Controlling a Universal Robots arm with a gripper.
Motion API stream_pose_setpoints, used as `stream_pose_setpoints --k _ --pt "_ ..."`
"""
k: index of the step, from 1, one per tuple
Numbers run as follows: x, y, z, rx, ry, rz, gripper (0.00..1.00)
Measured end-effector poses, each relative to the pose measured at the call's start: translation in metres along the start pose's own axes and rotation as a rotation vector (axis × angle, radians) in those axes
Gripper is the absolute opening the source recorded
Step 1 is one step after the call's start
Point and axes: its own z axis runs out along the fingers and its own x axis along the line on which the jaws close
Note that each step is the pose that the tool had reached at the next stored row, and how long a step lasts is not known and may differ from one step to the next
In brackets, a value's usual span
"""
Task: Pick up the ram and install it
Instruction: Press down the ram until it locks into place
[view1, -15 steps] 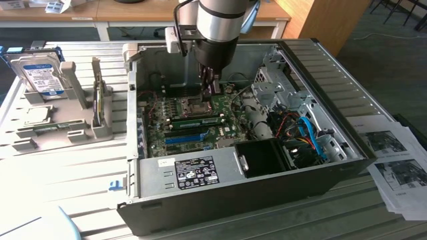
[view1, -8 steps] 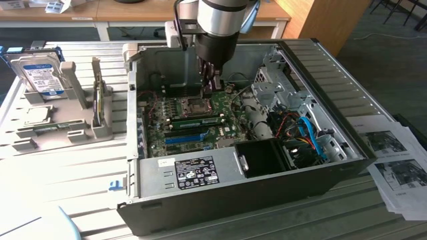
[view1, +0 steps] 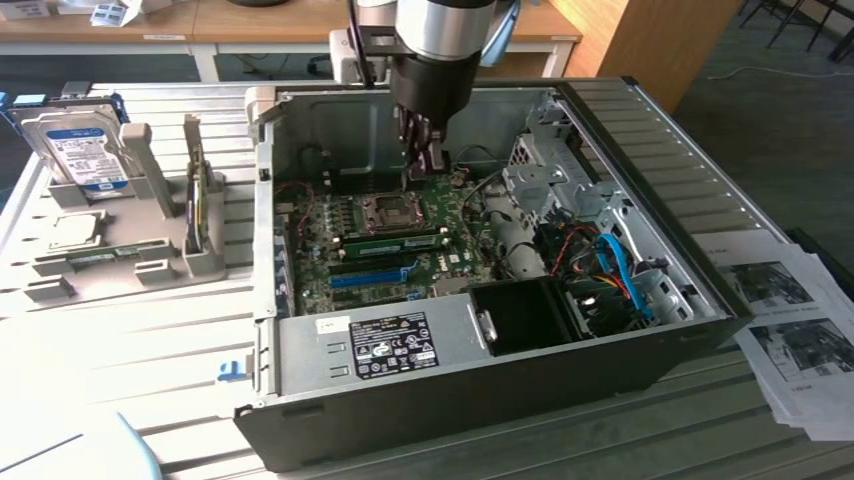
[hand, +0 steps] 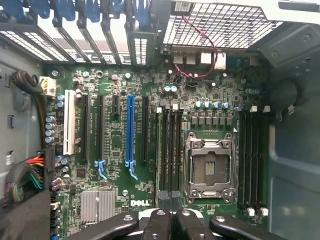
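1. Grey plastic holder is sitting at the exterior view's left, on the slatted table. A silver hard drive w/ blue-white label is standing in it, and a square CPU chip is lying just in front of the drive.
2. The open PC case is lying on its side next to the holder, w/ the green mobo facing up.
3. The bright blue slot is running along the board nr the case's front wall.
4. The ram is standing on edge in a slot on the board, between the blue slot and the CPU socket, parallel to both. The gripper isn't holding it.
5. The gripper is hanging inside the case above the board, just right of the socket in the exterior view. Its jaws are pressed together w/ nothing between them. Can't tell if the tips are touching anything. In the wrist view it's lining up w/ the end of the black memory slots beside the socket.
6. A black fan shroud is sitting at the case's front right, w/ blue cables looping beside it.
7. Printed sheets are lying on the table at the far right.
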Motion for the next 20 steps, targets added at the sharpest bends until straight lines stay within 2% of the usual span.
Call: stream_pose_setpoints --k 14,20 --pt "-0.001 0.0002 -0.0144 0.0000 0.0002 0.000 0.09" --pt "-0.001 0.0002 -0.0154 0.0000 0.0002 0.000 0.09"
